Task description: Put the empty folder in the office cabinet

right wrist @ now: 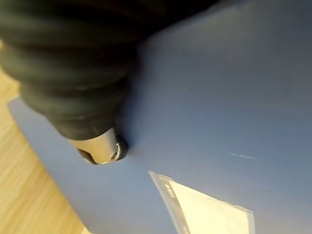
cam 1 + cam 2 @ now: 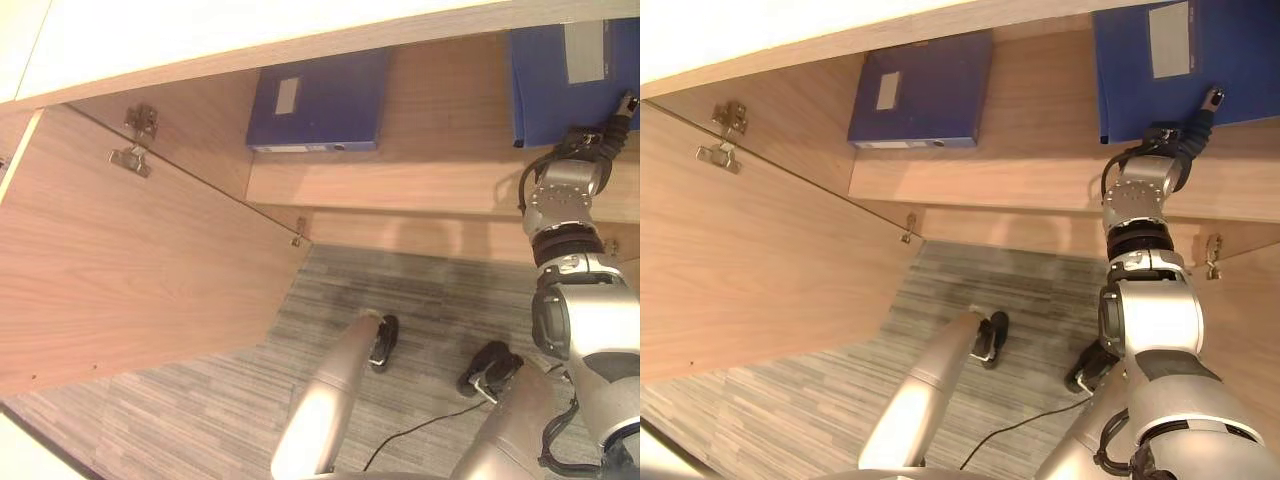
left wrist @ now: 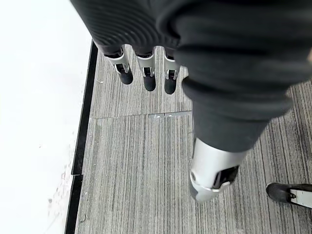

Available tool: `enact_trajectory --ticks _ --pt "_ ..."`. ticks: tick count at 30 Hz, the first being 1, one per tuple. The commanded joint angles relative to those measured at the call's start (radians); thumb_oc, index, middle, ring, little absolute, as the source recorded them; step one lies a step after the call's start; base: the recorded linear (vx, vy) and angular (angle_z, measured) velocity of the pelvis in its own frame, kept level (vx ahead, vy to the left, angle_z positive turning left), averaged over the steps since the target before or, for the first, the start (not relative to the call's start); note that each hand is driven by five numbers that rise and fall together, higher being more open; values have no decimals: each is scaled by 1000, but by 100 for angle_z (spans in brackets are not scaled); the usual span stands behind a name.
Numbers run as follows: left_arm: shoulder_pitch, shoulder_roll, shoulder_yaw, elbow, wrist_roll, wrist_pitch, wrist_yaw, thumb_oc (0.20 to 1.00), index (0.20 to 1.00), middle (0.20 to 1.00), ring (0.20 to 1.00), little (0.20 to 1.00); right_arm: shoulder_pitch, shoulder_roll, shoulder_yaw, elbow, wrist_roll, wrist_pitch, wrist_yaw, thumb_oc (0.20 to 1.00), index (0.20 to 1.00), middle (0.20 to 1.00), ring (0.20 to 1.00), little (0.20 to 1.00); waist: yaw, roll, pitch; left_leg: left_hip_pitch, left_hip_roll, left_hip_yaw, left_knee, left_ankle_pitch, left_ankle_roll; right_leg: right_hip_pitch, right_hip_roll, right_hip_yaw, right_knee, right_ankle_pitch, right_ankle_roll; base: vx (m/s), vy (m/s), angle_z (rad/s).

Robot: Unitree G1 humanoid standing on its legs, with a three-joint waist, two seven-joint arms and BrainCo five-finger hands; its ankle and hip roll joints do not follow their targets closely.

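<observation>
Above the cabinet shelf (image 2: 1040, 180), right of a second blue folder (image 2: 925, 95), the folder (image 2: 1180, 70) is held flat in the right hand (image 2: 1185, 125); finger state unreadable. Advise pushing squarely inward. Left hand (image 3: 146, 73) hangs relaxed over floor.

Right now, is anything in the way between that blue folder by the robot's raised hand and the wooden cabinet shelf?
Nothing visible. The flat blue folder is still held above the wooden cabinet shelf by the right hand. A second blue folder lies apart.
</observation>
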Motion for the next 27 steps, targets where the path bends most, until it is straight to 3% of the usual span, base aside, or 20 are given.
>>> enact_trajectory --ticks 1,9,10,11,16,18,19,20,21,22,23,24,25,27 --pt "-64 88 -30 74 23 15 22 1000 1000 1000 1000 1000 -136 -102 55 -76 -9 -44 36 200 200 200 200 200 31 20 56 1 -23 -1 -57 -2 53 136 18 54 -16 -120 -74 0 0 0" --pt "-105 82 -40 97 29 13 33 1000 1000 1000 1000 1000 -146 -66 60 -81 -20 -53 16 200 200 200 200 200 34 29 62 4 -29 -1 -63 0 53 142 11 53 -19 -109 -62 2 -6 5" --pt "-109 81 -42 97 28 13 34 1000 1000 1000 1000 1000 -146 -60 61 -85 -18 -52 18 272 272 272 272 272 35 31 63 4 -29 -1 -64 1 53 143 11 53 -21 -107 -61 0 0 0" --pt "-116 83 -39 102 30 13 35 1000 1000 1000 1000 1000 -146 -55 66 -90 -13 -48 25 1000 1000 1000 1000 1000 36 32 64 6 -29 -1 -68 2 52 146 9 50 -23 -103 -57 0 0 0" --pt "-138 90 -30 121 34 9 33 1000 1000 1000 1000 1000 -148 -60 103 -69 -22 -12 44 1000 1000 1000 1000 1000 31 32 69 9 -28 0 -80 12 50 150 9 47 -37 -89 -51 0 0 0" --pt "-153 100 -20 136 34 7 17 1000 1000 1000 1000 1000 -152 -93 199 -8 -114 92 51 1000 1000 1000 1000 1000 28 18 74 18 -21 3 -99 21 46 157 11 43 -52 -77 -49 0 0 0" --pt "-153 97 -21 136 34 6 16 1000 1000 1000 1000 1000 -159 -96 203 -3 -117 98 51 1000 1000 1000 1000 1000 27 20 75 20 -20 3 -101 22 45 157 11 43 -54 -75 -50 0 0 0" --pt "-160 103 -23 146 43 6 -1 1000 1000 1000 1000 1000 -158 -114 287 35 -205 193 67 1000 1000 1000 1000 1000 21 8 83 28 -12 10 -120 31 40 164 12 34 -72 -63 -46 0 0 0" --pt "-160 100 -23 146 44 6 -2 1000 1000 1000 1000 1000 -164 -115 290 40 -207 198 69 1000 1000 1000 1000 1000 20 10 84 30 -12 10 -124 33 39 166 12 34 -75 -61 -46 -37 -19 -3" --pt "-170 102 -21 159 48 6 -19 1000 1000 1000 1000 1000 -164 -124 372 69 -299 285 94 1000 1000 1000 1000 1000 10 -4 90 40 -4 16 -144 43 32 176 12 22 -100 -47 -43 -33 -14 -2" --pt "-175 103 -24 164 54 8 -28 1000 1000 1000 1000 1000 -167 -126 419 89 -355 331 111 1000 1000 1000 1000 1000 4 -10 95 46 1 18 -156 51 28 183 10 14 -113 -39 -41 -33 -14 -1" --pt "-176 100 -23 164 54 8 -29 1000 1000 1000 1000 1000 -172 -126 421 93 -358 334 113 1000 1000 1000 1000 1000 2 -8 96 48 1 17 -159 53 28 185 11 13 -116 -38 -41 -40 -5 -1" --pt "-189 105 -19 163 49 3 -40 1000 1000 1000 1000 1000 -175 -134 498 125 -454 397 148 1000 1000 1000 1000 1000 -9 -18 104 60 9 24 -189 66 19 196 13 1 -146 -18 -35 -31 0 -3" --pt "-195 104 -19 162 46 0 -45 1000 1000 1000 1000 1000 -186 -137 546 132 -511 422 169 1000 1000 1000 1000 1000 -16 -20 111 71 13 26 -216 79 16 205 15 -8 -172 0 -29 -46 5 -6"
